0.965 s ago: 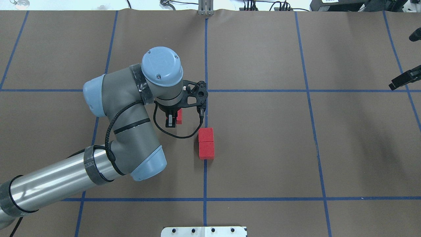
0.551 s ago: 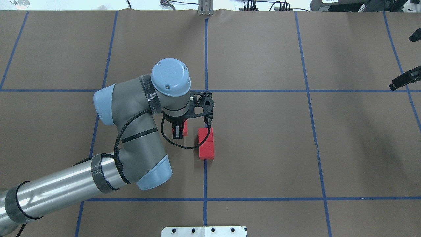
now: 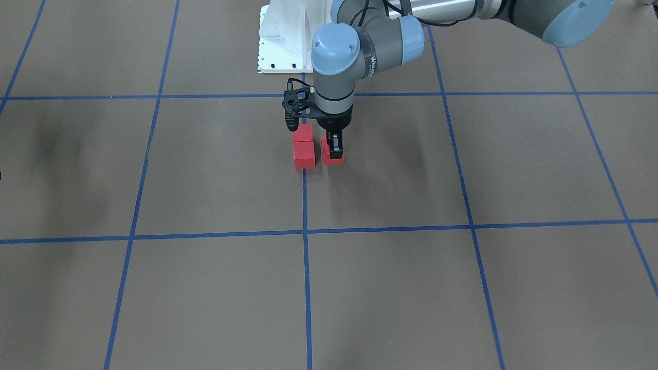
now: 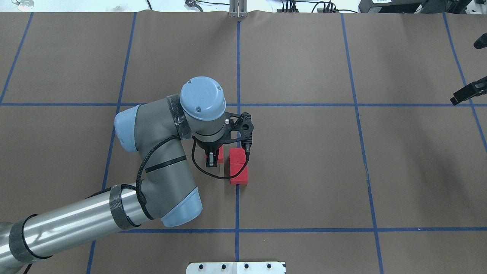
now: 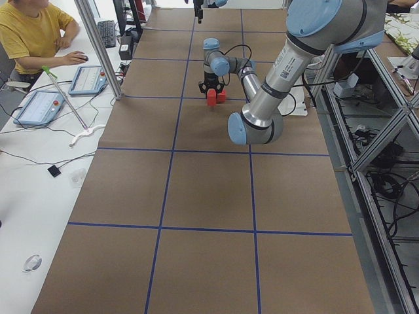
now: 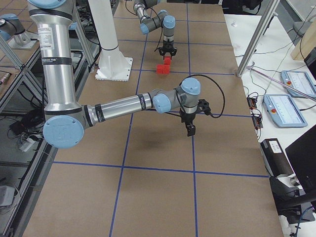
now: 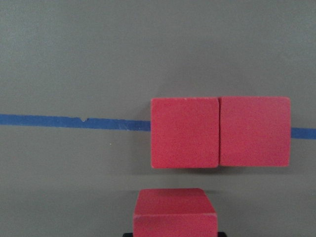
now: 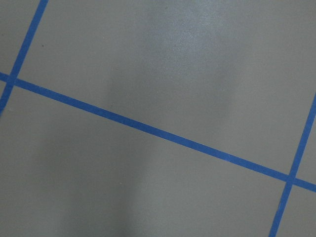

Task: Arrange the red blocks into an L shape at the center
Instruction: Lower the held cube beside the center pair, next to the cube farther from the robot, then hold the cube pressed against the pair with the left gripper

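The left gripper [image 3: 333, 152] points straight down near the middle of the big table covered in brown paper [image 4: 304, 171]. Its two black fingers [image 3: 337, 146] are squeezed tight on one small plain red cube. This held red block [image 3: 327, 154] is very low, but I cannot tell if it touches the table.

Two more small plain red cubes sit flat on the table. They touch each other side by side and make a short row. The row lies right on a long blue tape line [image 4: 237, 205] that runs away from the robot. One is the far red block [image 4: 238, 156]. The other is the near red block [image 4: 239, 176], which is closer to the robot.

The held red block is just beside the far red block, on the robot's left side of it. In the left wrist view there is a thin gap of brown between them, so they do not touch.

A black cable [image 4: 199, 167] loops down by the left gripper.

The right gripper [image 6: 190, 129] hangs above the table, well apart from the blocks. I cannot tell if its fingers are open or closed.
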Robot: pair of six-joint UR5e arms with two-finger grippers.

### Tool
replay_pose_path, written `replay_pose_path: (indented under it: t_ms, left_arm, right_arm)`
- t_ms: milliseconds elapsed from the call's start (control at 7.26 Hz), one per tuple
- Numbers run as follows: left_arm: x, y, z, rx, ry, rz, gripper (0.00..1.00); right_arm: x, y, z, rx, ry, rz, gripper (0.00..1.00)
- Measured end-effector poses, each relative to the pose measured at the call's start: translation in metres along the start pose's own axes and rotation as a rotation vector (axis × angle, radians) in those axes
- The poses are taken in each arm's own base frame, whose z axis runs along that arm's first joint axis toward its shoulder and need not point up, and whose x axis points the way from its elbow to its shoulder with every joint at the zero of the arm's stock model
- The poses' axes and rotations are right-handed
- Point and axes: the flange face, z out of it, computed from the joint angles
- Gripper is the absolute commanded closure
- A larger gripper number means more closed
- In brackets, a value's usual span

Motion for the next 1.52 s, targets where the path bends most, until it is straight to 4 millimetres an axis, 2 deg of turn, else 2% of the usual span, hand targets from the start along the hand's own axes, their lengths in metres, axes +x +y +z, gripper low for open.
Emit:
replay_pose_path:
  t_ms: [827,1516]
  left_arm:
    - [0.003,-0.008,0.018,0.035,-0.001,-0.009,1.0]
    - [0.006,-0.01,0.022,0.034,0.004,-0.008,1.0]
  right_arm:
    - [0.0,0.0,0.0,0.0,0.0,0.0,0.0]
    - [0.0,0.0,0.0,0.0,0.0,0.0,0.0]
